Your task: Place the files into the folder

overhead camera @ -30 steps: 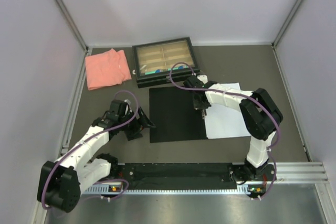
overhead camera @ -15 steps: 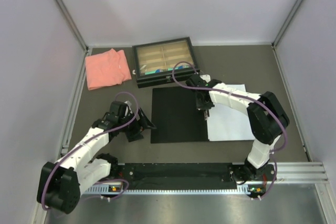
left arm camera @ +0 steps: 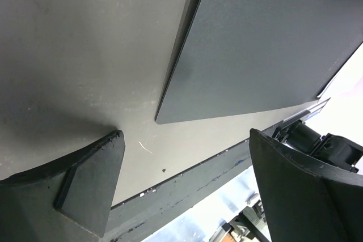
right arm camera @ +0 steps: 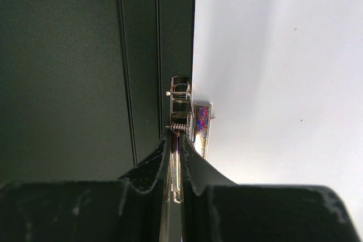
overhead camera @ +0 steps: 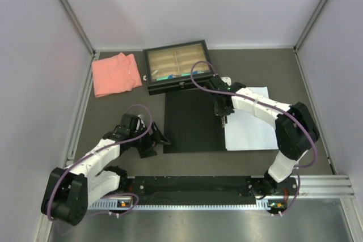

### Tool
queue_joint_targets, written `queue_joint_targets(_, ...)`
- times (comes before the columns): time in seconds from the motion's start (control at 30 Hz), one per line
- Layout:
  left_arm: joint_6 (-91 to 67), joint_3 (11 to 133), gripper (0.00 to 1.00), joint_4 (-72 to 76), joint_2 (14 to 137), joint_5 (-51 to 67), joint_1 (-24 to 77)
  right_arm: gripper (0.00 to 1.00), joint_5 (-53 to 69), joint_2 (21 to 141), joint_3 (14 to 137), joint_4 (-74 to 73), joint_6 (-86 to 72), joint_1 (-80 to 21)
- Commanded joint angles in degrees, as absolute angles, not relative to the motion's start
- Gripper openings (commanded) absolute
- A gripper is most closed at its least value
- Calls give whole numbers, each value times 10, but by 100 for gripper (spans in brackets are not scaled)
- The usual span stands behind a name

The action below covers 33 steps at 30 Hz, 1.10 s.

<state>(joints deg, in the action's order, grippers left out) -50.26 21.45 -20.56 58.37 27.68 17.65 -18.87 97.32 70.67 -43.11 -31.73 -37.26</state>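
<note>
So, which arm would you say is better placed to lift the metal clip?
Right: the right gripper is shut on the silver metal clip; the left gripper hangs open beside the black folder cover.

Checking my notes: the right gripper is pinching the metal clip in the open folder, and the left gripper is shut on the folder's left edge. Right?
Not quite. The left gripper is open and holds nothing, just short of the folder corner, as the left wrist view shows. The right gripper does pinch the metal clip.
</note>
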Motion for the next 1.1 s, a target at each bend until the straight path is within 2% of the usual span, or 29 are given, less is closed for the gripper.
queue_joint_targets(0.0,-492,207,96,-171,581,287,175,0,-160,927,734,-431,-318,-353)
queue_joint_targets(0.17,-482,213,97,-152,593,289,175,0,-119,911,716,-415,-308,-338)
queue_joint_targets(0.37,-433,285,98,-157,643,259,175,0,-96,903,698,-405,-285,-332)
queue_joint_targets(0.7,-379,416,98,-120,857,329,153,0,-72,899,683,-389,-263,-330)
queue_joint_targets(0.83,-376,425,98,-89,915,355,145,0,-62,899,679,-382,-256,-325)
queue_joint_targets(1.07,-417,401,97,-5,944,392,137,0,-41,904,664,-369,-248,-315)
